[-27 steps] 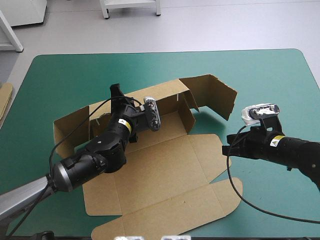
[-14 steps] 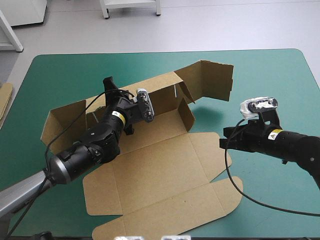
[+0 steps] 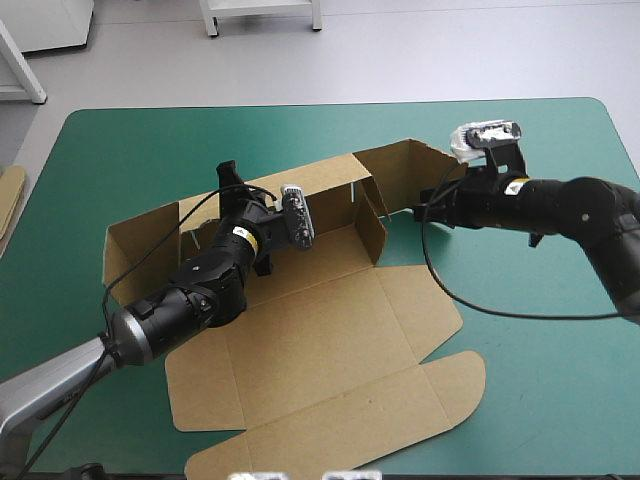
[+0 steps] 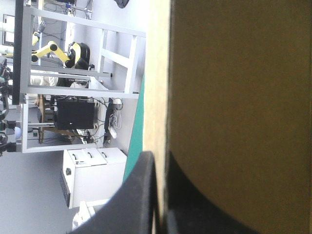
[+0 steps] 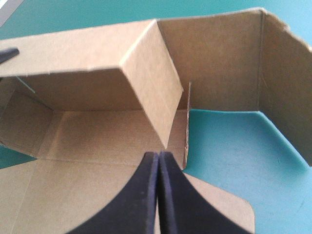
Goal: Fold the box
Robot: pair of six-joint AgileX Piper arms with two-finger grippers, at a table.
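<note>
Box (image 3: 330,340) of brown board laid mid-table on teal-green cover (image 3: 545,400), lid panel flat toward near edge, back wall raised, left gripper (image 4: 157,163) clamped on that wall's edge, right gripper (image 5: 158,155) closed on nothing, pointed at 1 upright inner flap, right-end panels raised beyond.

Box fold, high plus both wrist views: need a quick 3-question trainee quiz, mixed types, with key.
1. True or false: the right gripper is open.
2. Which part of the box does the left gripper clamp? A) the raised far wall B) the rounded near flap C) nothing
3. Fill in: the box's panels nearest the robot lie ___ on the teal-green cover.

Key: 1 false, its fingers meet in one arch with nothing between them. 2 A, the board's edge runs between the fingers. 3 flat.
</note>
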